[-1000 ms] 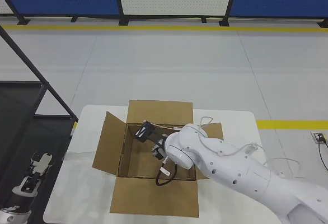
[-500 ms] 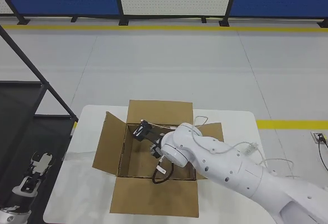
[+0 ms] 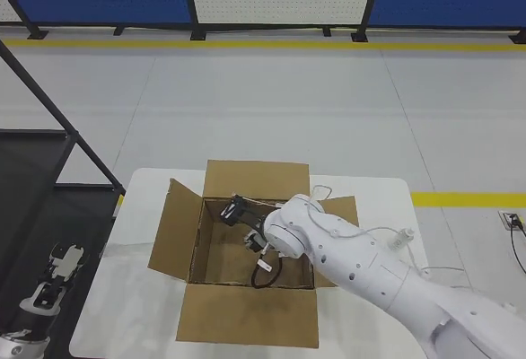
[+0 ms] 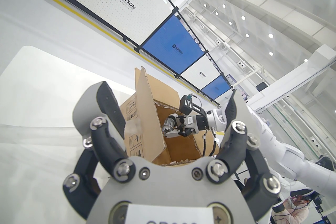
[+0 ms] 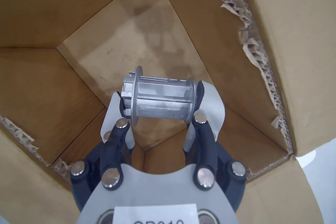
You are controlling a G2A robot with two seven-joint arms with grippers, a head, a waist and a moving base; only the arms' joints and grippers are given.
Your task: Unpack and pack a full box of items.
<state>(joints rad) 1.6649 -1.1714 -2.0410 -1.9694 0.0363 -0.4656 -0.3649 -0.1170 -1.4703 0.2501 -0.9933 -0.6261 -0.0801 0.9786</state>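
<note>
Seen from above, an open cardboard box [image 3: 245,314] sits in the middle of a white table [image 3: 375,193] with its flaps folded outward; the right arm [image 3: 344,256] bends over the box's right side, its wrist down in the opening; the left gripper [image 3: 64,256] hangs low beyond the table's left edge, well apart from the box and near a black metal rack [image 3: 30,170]; the floor [image 3: 272,99] is pale grey with a yellow line [image 3: 245,43] across it, and blue and white panels [image 3: 101,9] stand at the far end. From the left wrist, the left gripper's two fingers are spread wide with nothing between them; beyond them the box stands with one flap raised, and the right gripper [image 4: 168,127] sits in its opening, closed on a small silver metal part [image 4: 167,124]; a high white ceiling with rows of ceiling lights [image 4: 242,17] rises behind. From the right wrist, the part is clamped end to end between the two fingertips; it is a short ribbed cylinder with a flange at each end; its long axis runs across from one finger to the other, slightly tilted and crosswise to the fingers; it is held in the air inside the box, above the brown floor and apart from the walls; torn corrugated edges line the rim.
</note>
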